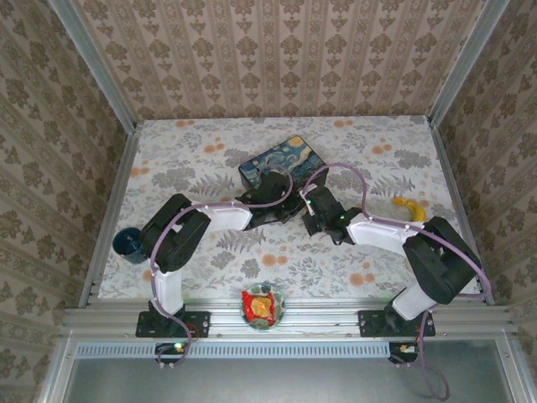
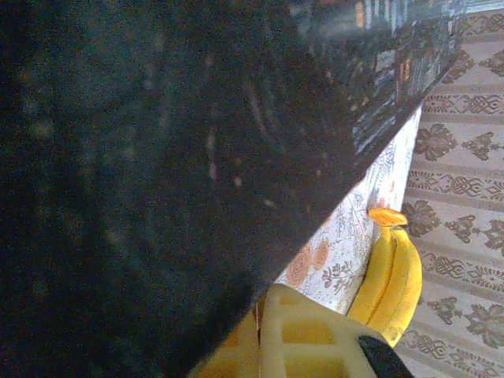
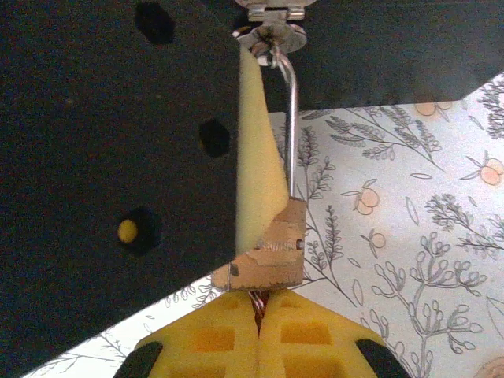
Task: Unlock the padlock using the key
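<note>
Both pinched shut, I see: left end effector (image 2: 260, 346) on padlock (image 3: 268, 260), right end effector (image 3: 258, 339) on key (image 3: 257, 300).

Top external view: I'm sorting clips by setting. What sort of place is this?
Probably a lab test booth, not a home: wallpapered panels held in aluminium framing, a floral-covered table, and a left arm and right arm bolted to a metal rail.

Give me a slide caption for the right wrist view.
Right fingers shut at the brass padlock base, its silver shackle extending away.
</note>
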Available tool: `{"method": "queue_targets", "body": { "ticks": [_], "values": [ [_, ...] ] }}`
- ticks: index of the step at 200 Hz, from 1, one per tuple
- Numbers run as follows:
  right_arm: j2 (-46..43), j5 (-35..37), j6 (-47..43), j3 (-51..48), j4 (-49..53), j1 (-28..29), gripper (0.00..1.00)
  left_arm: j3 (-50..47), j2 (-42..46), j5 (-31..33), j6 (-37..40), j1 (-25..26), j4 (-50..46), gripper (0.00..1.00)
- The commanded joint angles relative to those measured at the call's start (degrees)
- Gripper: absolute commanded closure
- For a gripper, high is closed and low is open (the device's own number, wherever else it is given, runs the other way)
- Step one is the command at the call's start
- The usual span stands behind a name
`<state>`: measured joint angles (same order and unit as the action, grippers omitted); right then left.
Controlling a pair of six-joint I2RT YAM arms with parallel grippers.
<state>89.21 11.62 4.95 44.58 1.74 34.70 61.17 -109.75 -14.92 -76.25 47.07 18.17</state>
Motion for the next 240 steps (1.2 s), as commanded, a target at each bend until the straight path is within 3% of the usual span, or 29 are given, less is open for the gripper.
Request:
{"method": "queue_targets", "body": {
  "ticks": [1, 44, 81, 105, 155, 202, 240],
  "values": [
    [1.08, -6.02, 1.98, 0.44, -5.28, -3.99, 1.00, -0.26, -0.20, -7.45, -3.48, 0.94, -2.89, 1.00],
    [1.19, -32.83, 10.66, -1.48, -12.20, -15.00, 1.00, -1.05, -0.02, -7.93, -3.80, 1.26, -1.62, 1.00],
    [4.74, -45.83, 18.66, -2.36, -20.44, -20.31, 1.00, -2.38, -0.33, -8.26, -5.51, 1.41, 1.03, 1.00],
    [6.30, -48.33, 21.52, -2.57, -23.89, -21.36, 1.00, -2.73, -0.55, -8.54, -6.04, 1.50, 1.84, 1.00],
    [8.06, -51.87, 27.69, -4.51, -30.93, -24.12, 1.00, -3.50, 0.22, -8.20, -6.58, 1.37, 2.21, 0.88],
    [12.08, -56.54, 40.40, -7.03, -45.58, -26.91, 1.00, -4.03, -0.19, -8.29, -7.28, 1.39, 2.98, 0.95],
    [14.82, -56.21, 50.72, -8.78, -55.26, -27.93, 1.00, -5.18, -0.14, -8.11, -8.34, 1.38, 4.54, 0.98]
  ]
}}
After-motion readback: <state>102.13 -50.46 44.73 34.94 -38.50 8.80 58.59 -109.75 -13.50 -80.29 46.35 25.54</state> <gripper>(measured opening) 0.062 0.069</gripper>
